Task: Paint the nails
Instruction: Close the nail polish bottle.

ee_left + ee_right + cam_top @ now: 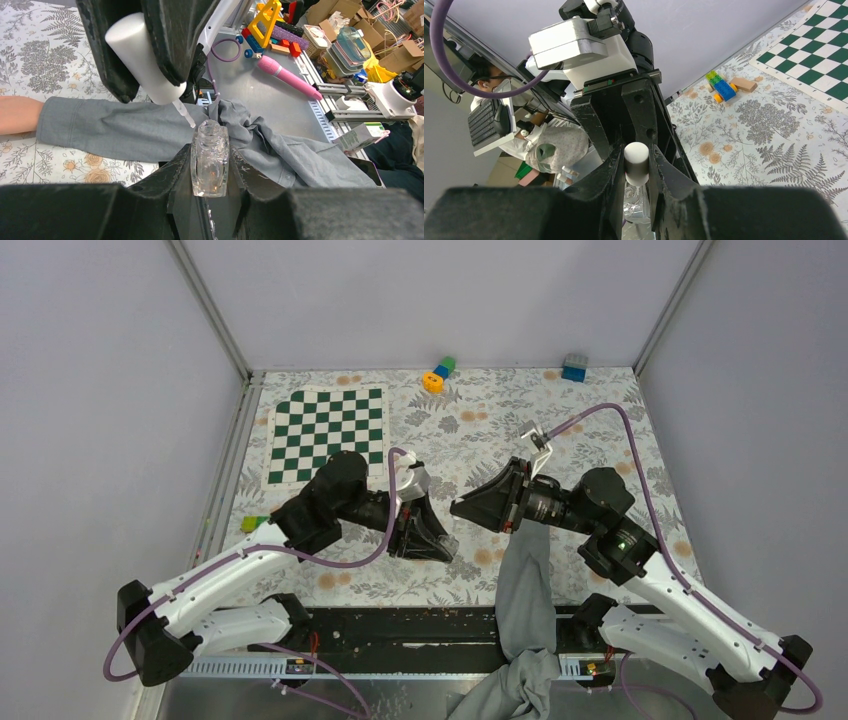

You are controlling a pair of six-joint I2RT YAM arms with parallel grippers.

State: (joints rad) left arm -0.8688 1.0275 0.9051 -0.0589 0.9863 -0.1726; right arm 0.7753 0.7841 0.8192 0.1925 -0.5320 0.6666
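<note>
On the left of the flowered cloth (600,420) a green-and-white chessboard (325,435) lies flat, with a small yellow-green block (252,523) near its near corner. Right of that, the left gripper (435,540) reaches high over the cloth. Its fingers are clamped on the sides of a small clear glass bottle (209,160), whose mouth is uncovered.

Facing it from the right, the right gripper (462,507) is closed tight on a white cylindrical cap (142,57). A thin brush (184,113) under the cap slants down, its tip just beside the rim of the bottle's mouth and not inside it.

Beneath the right gripper and its arm, a grey sleeve (527,575) runs from the table's near edge onto the cloth. In the left wrist view a bare wrist (15,114) comes out of the cuff at the picture's left edge. The nails cannot be seen: the hand lies past that edge, and from above the grippers cover it.

Along the far edge sit a stack of coloured blocks (438,373) and, further right, a blue block (574,367).
</note>
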